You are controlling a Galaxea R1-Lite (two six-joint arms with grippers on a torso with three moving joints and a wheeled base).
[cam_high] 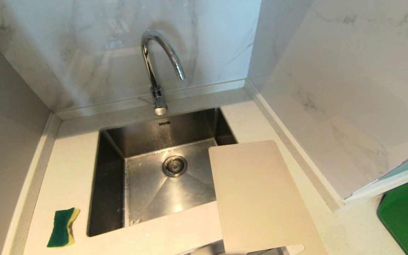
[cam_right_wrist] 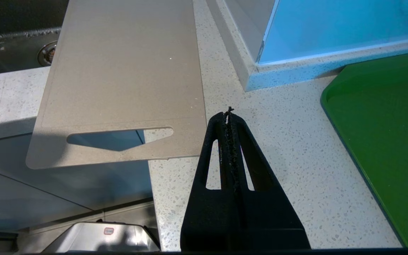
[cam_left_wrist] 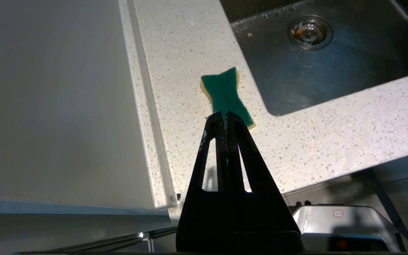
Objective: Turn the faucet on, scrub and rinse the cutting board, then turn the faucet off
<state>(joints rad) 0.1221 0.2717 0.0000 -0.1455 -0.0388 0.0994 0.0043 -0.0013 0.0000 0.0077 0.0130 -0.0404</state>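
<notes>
At the near edge of the speckled white countertop [cam_high: 73, 166], neither arm shows in the head view; each gripper appears only in its own wrist view.

Left gripper [cam_left_wrist: 224, 115]: black, jaws pressed together, holding nothing, poised above the counter's front edge, its tips in line with the near end of the sponge [cam_high: 63, 227].

Right gripper [cam_right_wrist: 229, 114]: black, jaws pressed together, empty, above the counter just beside the near right corner of the cutting board [cam_high: 260, 198].

Sponge: green scouring face up over a yellow layer, waisted outline, lying flat on the counter left of the sink [cam_high: 112, 184], near the front.

Cutting board: off-white, rectangular, rounded corners, lying flat to the right of the sink. Its far left corner overlaps the basin's right rim; its handle-slot end juts past the counter's front edge.

Green tray [cam_high: 407, 216]: flat, on the counter well to the right of the board, partly cut off by the frame.

Sink: stainless steel, rectangular, set into the counter, with a round drain strainer [cam_high: 174, 165] in the floor.

Faucet [cam_high: 158, 71]: chrome gooseneck, upright behind the sink's far rim, spout arching toward the basin. No water is visible running.

Beyond: marbled white wall panels [cam_high: 349, 88] at back and right.
</notes>
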